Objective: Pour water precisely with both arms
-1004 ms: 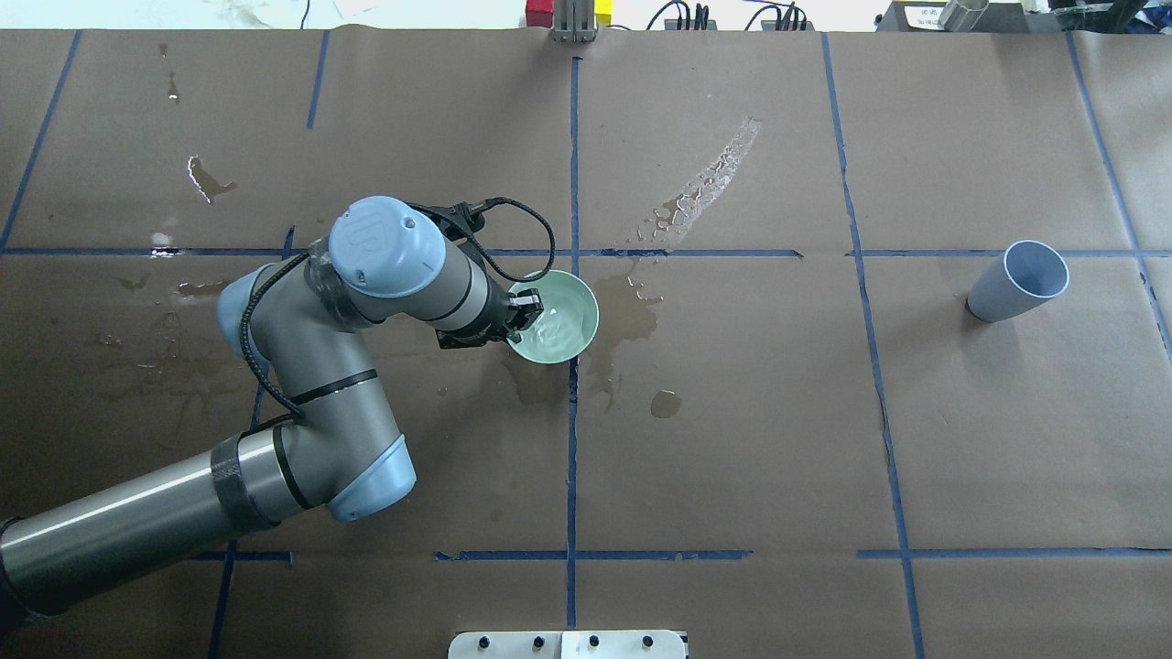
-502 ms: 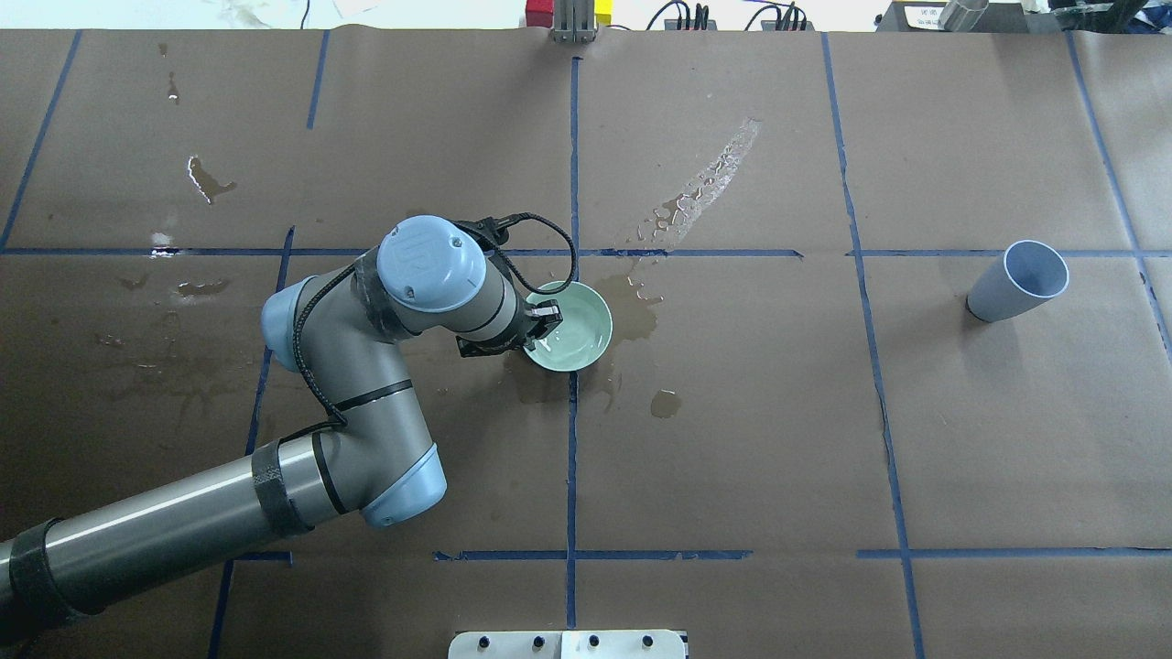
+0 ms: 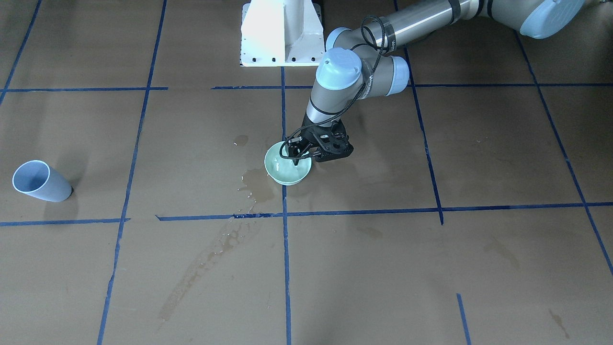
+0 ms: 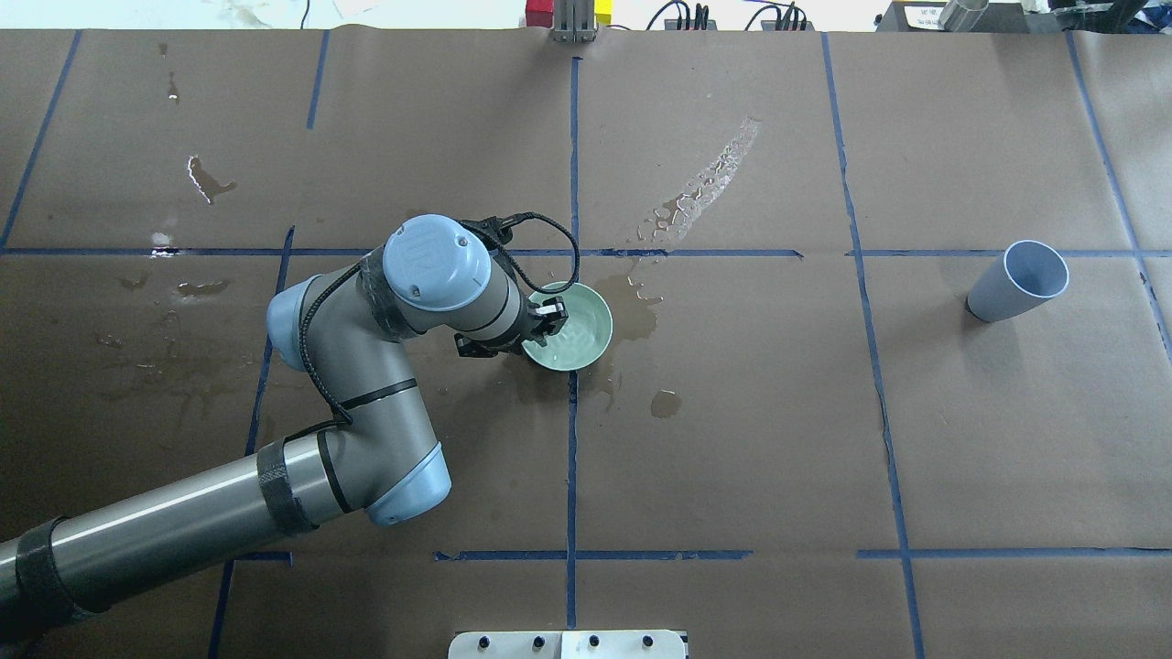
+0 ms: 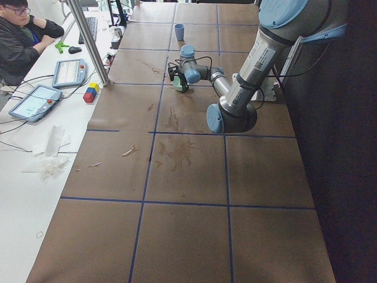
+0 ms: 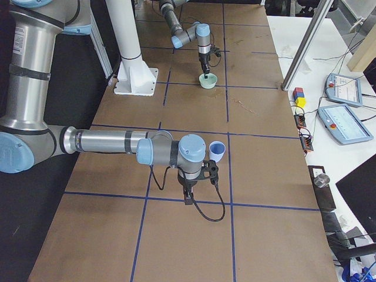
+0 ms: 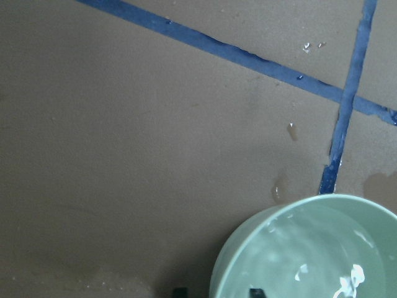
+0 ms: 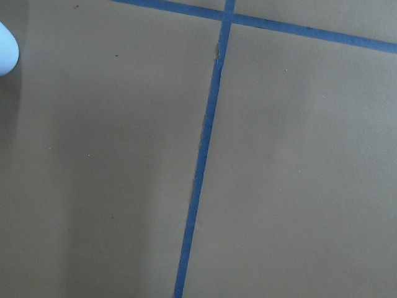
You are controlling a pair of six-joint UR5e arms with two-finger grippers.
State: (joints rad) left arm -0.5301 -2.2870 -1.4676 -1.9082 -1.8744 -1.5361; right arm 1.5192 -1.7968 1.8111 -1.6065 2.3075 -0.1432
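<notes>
A counter [image 4: 732, 458] papered in brown and gridded with blue tape fills the scene. The silver-grey left arm [image 4: 348, 366] reaches to the pale green round bowl [image 4: 586, 331]. The right arm [image 6: 106, 141] stands well apart from that bowl, near the light blue plastic cup [image 4: 1018, 282]. The left hand [image 4: 548, 320] is opening at the bowl's rim, one finger inside and one outside. Whether the right hand [image 6: 200, 175] is spread or pressed together cannot be told. The water [image 7: 310, 254] lies rippled in the bowl, and wet patches [image 4: 632, 316] darken the paper just beside it.
</notes>
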